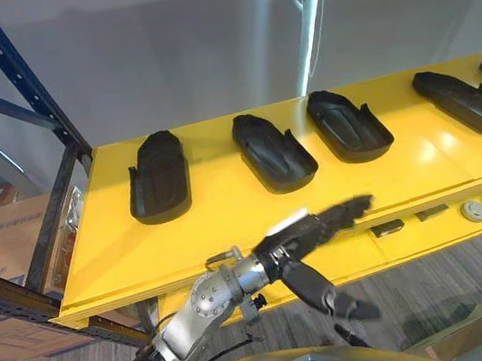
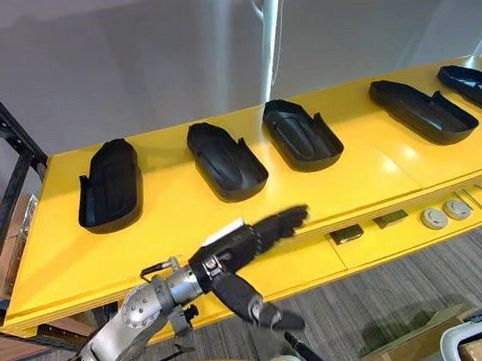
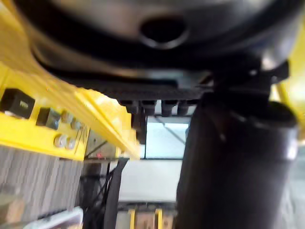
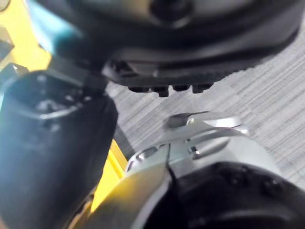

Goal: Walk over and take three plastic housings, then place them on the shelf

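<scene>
My left hand (image 1: 295, 239) hovers released and empty at the near edge of the yellow surface (image 1: 228, 225). The closest housing (image 1: 274, 153) lies just beyond. It looks light, stiff and slick, so I'd grip a side wall.

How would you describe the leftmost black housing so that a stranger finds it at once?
Find the long yellow shelf with a row of black housings on it. Follow the row to the end next to the dark rack post. The housing there lies almost straight front to back; its neighbours lie at a slant.
</scene>
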Tool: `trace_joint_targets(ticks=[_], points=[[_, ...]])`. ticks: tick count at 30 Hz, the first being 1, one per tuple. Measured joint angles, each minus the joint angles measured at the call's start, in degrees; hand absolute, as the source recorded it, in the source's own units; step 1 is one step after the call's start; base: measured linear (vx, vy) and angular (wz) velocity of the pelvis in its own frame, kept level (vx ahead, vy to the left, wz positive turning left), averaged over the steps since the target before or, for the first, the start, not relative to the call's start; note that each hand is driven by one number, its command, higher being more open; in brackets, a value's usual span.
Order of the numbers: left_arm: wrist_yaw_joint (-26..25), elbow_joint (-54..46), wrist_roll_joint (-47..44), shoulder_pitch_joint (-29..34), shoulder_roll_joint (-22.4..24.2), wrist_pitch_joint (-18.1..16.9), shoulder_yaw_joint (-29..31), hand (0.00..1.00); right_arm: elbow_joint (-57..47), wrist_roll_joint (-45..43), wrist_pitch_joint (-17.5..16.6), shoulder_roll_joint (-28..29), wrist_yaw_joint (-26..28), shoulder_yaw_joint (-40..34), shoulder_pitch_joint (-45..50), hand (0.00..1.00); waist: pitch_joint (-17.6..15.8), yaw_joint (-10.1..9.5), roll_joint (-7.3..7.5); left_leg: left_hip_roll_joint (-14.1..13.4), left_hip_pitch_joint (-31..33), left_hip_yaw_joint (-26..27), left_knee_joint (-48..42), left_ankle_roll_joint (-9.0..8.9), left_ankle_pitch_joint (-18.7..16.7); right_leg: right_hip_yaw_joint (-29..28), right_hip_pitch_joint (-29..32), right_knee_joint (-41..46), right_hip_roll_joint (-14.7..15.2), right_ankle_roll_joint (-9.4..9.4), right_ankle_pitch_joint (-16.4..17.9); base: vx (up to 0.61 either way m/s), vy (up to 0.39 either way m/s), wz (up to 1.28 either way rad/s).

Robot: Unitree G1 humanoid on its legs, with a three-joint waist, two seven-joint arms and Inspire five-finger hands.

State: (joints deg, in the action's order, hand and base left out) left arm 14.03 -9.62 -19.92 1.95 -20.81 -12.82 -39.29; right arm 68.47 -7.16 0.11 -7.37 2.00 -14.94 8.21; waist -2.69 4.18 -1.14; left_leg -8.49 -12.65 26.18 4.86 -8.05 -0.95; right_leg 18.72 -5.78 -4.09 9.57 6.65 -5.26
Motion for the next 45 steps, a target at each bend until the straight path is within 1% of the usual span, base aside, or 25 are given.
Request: trace_joint_targets(ticks=[1, 2, 4, 6, 8, 9, 14, 16, 18, 20, 21, 23, 24, 25, 27, 28, 30, 31, 32, 33, 35, 38, 41, 43, 45], points=[[-2.03, 0.01, -0.02, 0.91, 0.33, -0.59, 1.05, 1.00, -0.16, 0.00, -0.11, 0.03, -0.19, 0.14, 0.01, 1.00, -0.02, 0.00, 0.03, 0.01, -0.01, -0.03, 0.00, 0.00, 0.00, 0.05, -0.01, 0.00, 0.01, -0.02, 0.01, 0.00, 0.000, 0.00], [-5.99, 0.11, -0.14, 2.40, 1.06, -1.89, 3.34, 1.00, -0.89, -0.08, -0.33, 0.05, -0.51, 1.08, 0.15, 1.00, -0.06, -0.13, 0.09, 0.04, -0.02, -0.15, 0.01, 0.00, 0.00, 0.31, -0.08, 0.00, 0.08, -0.06, 0.04, -0.01, -0.008, 0.05], [-11.61, 0.19, -0.59, 4.38, 2.27, -4.79, 6.89, 1.00, -1.87, -0.15, -0.61, 0.10, -1.11, 2.23, 0.69, 1.00, -0.17, -0.21, 0.27, 0.07, -0.03, -0.68, 0.01, 0.04, 0.03, 0.96, -0.41, 0.01, 0.17, -0.15, 0.11, -0.01, -0.007, 0.11], [-17.11, 0.18, -2.72, 5.46, 3.37, -8.87, 10.36, 1.00, -1.92, -1.43, -0.62, 0.17, -1.45, 3.46, 1.23, 1.00, -0.35, -0.99, 0.71, 0.08, -0.13, -1.40, 0.01, 0.10, 0.10, 1.72, -1.04, 0.01, 0.24, -0.25, 0.20, -0.01, -0.008, 0.18], [-19.89, 0.19, -2.44, 5.55, 3.50, -11.09, 11.60, 1.00, -1.92, -2.46, -0.60, 0.24, -1.58, 4.32, 1.35, 1.00, -0.42, -1.41, 0.92, 0.08, -0.25, -2.02, 0.01, 0.15, 0.16, 2.34, -1.56, 0.01, 0.29, -0.41, 0.32, -0.01, -0.006, 0.15], [-24.39, 2.79, -2.22, 5.61, 6.41, -13.43, 12.05, 1.00, -2.13, -4.57, -0.57, 0.41, -3.30, 8.89, 1.46, 1.00, -0.58, -2.25, 2.72, 0.12, -0.55, -3.09, 0.24, 0.12, 0.73, 3.25, -2.38, -0.26, 0.35, -0.22, 0.26, 0.00, -0.003, 0.06], [-24.41, 2.79, -2.17, 5.61, 6.41, -13.43, 12.21, 1.00, -2.13, -4.60, -0.58, 0.41, -3.29, 8.89, 1.45, 1.00, -0.60, -2.29, 2.75, 0.12, -0.42, -3.23, 0.23, 0.13, 0.74, 3.38, -2.37, -0.27, 0.36, -0.21, 0.25, 0.00, 0.000, 0.01], [-25.36, 2.79, -1.15, 5.61, 6.56, -13.42, 13.41, 1.00, -2.13, -5.19, -0.64, 0.41, -3.09, 8.85, 1.46, 1.00, -0.69, -2.22, 2.82, 0.13, 0.24, -3.95, 0.20, 0.17, 0.93, 4.11, -2.27, -0.26, 0.45, -0.21, 0.25, 0.00, -0.001, 0.16], [-27.23, 2.79, 0.80, 5.74, 7.21, -13.42, 16.02, 1.00, -2.13, -6.16, -1.06, 0.41, -2.83, 8.78, 1.49, 1.00, -1.25, -2.29, 2.91, 0.10, 0.45, -4.58, 0.04, 0.21, 1.12, 4.72, -2.36, -0.26, 0.46, -0.23, 0.27, -0.01, -0.002, 0.16], [-31.14, 2.78, 2.69, 5.83, 8.38, -13.42, 21.15, 1.00, -2.65, -9.28, -2.45, 0.46, -2.70, 8.65, 1.54, 1.00, -2.30, -2.38, 2.76, 0.06, 0.47, -4.65, 0.00, 0.26, 1.23, 4.75, -2.24, 0.05, 0.49, -0.31, 0.32, -0.01, 0.000, 0.02], [-32.24, 2.78, 2.73, 5.84, 8.69, -13.42, 22.46, 1.00, -3.13, -10.37, -2.78, 0.53, -2.76, 8.60, 1.73, 1.00, -2.42, -2.39, 2.69, 0.06, 0.53, -4.65, 0.00, 0.27, 1.23, 4.75, -2.16, 0.12, 0.52, -0.32, 0.33, 0.00, 0.000, 0.00], [-35.95, 2.72, 4.84, 5.77, 10.17, -13.41, 27.58, 1.00, -3.94, -12.99, -5.34, 1.32, -3.88, 6.09, 2.25, 1.00, -2.43, -2.30, 2.52, 0.02, 1.24, -4.59, 0.00, 0.21, 1.17, 4.67, -1.30, 1.01, 0.71, -0.26, 0.70, 0.00, 0.000, 0.00], [-38.13, 2.60, 6.66, 5.36, 10.83, -13.38, 30.37, 1.00, -4.79, -14.06, -6.78, 1.75, -5.58, 4.23, 2.30, 1.00, -2.72, -2.30, 2.47, 0.04, 1.38, -4.49, 0.00, 0.22, 1.17, 4.52, -0.69, 1.84, 0.92, -0.11, 1.01, 0.00, 0.000, 0.00], [-39.22, 2.57, 7.45, 5.27, 10.94, -13.39, 31.49, 1.00, -5.56, -14.45, -7.37, 1.91, -6.74, 3.34, 2.44, 1.00, -2.76, -2.29, 2.49, 0.06, 1.38, -4.37, -0.01, 0.22, 1.17, 4.33, -0.39, 2.28, 1.00, -0.08, 1.15, 0.02, 0.033, -0.09], [-42.65, 2.35, 8.97, 5.21, 10.95, -13.35, 34.45, 1.00, -10.66, -15.77, -10.08, 2.48, -11.97, 0.06, 3.51, 1.00, -2.73, -2.38, 2.67, 0.07, 0.98, -3.04, -0.02, 0.16, 0.85, 2.56, 0.31, 3.10, 1.02, -0.13, 1.32, 0.01, 0.033, -0.25], [-42.97, 2.16, 8.97, 5.18, 10.98, -13.36, 35.04, 1.00, -12.52, -15.72, -10.80, 2.68, -13.31, -0.60, 3.80, 1.00, -2.72, -2.38, 2.77, 0.09, 0.98, -2.59, -0.02, 0.17, 0.77, 2.03, 0.68, 3.17, 1.02, -0.10, 1.30, 0.00, 0.027, -0.31], [-44.03, 1.35, 8.97, 5.04, 10.95, -13.34, 35.84, 1.00, -21.39, -12.26, -12.13, 3.10, -20.10, -0.92, 5.13, 1.00, -2.94, -2.07, 3.15, 0.08, 0.86, -1.13, -0.03, 0.27, 0.40, 0.79, 1.60, 3.26, 1.06, 0.19, 1.06, 0.00, 0.018, -0.34], [-44.53, 0.17, 9.00, 5.07, 10.97, -13.34, 35.80, 1.00, -27.06, -8.16, -12.07, 3.35, -24.45, -0.88, 6.75, 1.00, -3.13, -1.75, 3.41, 0.08, 0.59, -0.34, -0.03, 0.29, 0.15, -0.28, 1.91, 3.37, 1.01, 0.25, 1.01, 0.00, 0.015, -0.34], [-44.70, -0.46, 9.06, 5.11, 11.07, -13.35, 35.77, 1.00, -30.00, -6.21, -12.02, 3.51, -26.49, -0.88, 6.95, 1.00, -3.20, -1.54, 3.52, 0.07, 0.38, 0.14, -0.04, 0.22, -0.05, -0.53, 2.04, 3.45, 0.96, 0.25, 1.01, 0.01, 0.018, -0.36], [-45.09, -1.74, 9.09, 5.18, 11.28, -13.35, 35.98, 1.00, -36.54, -3.20, -11.50, 3.96, -29.78, -0.93, 8.70, 1.00, -3.18, -0.86, 3.69, -0.05, 0.29, 1.05, -0.44, 0.10, -0.64, -1.44, 2.49, 3.61, 0.81, 0.24, 1.02, 0.01, 0.015, -0.39], [-46.00, -4.21, 9.15, 5.19, 11.79, -13.36, 36.34, 1.00, -48.08, 0.85, -10.97, 5.55, -34.17, -1.92, 10.90, 1.00, -3.35, -0.13, 3.85, -0.29, 0.61, 2.75, -2.82, -0.19, -2.34, -3.32, 3.13, 3.75, 0.53, 0.24, 1.02, 0.02, 0.019, -0.43], [-47.25, -7.10, 9.31, 5.25, 13.30, -13.81, 37.46, 1.00, -59.97, 6.31, -10.48, 7.94, -39.10, -5.06, 13.50, 1.00, -3.42, 1.14, 3.69, -1.02, 1.08, 3.88, -4.79, -0.49, -3.65, -4.15, 3.52, 3.60, 0.10, 0.23, 1.02, 0.05, -0.004, -0.23], [-48.49, -9.70, 9.31, 5.37, 14.41, -14.48, 38.50, 1.00, -68.70, 8.44, -10.05, 9.38, -44.04, -9.24, 14.82, 1.00, -3.71, 1.56, 3.34, -1.21, 0.94, 4.74, -5.08, -0.71, -4.08, -4.75, 3.79, 3.43, -0.27, 0.21, 0.99, 0.04, -0.007, -0.14], [-48.62, -10.98, 9.29, 5.42, 14.40, -14.48, 39.52, 1.00, -72.45, 9.79, -9.97, 9.56, -46.49, -11.27, 14.81, 1.00, -3.90, 1.69, 3.09, -1.27, 0.49, 5.26, -5.07, -0.83, -4.32, -5.03, 3.73, 3.43, -0.41, 0.20, 0.99, 0.01, -0.008, -0.13], [-48.62, -12.90, 9.26, 5.42, 14.36, -14.47, 41.08, 1.00, -78.78, 10.58, -9.99, 9.51, -47.61, -14.19, 14.56, 1.00, -4.04, 2.08, 2.75, -1.38, 0.15, 5.65, -5.53, -0.88, -4.97, -5.11, 3.51, 3.43, -0.46, 0.20, 0.99, -0.01, -0.013, -0.12]])
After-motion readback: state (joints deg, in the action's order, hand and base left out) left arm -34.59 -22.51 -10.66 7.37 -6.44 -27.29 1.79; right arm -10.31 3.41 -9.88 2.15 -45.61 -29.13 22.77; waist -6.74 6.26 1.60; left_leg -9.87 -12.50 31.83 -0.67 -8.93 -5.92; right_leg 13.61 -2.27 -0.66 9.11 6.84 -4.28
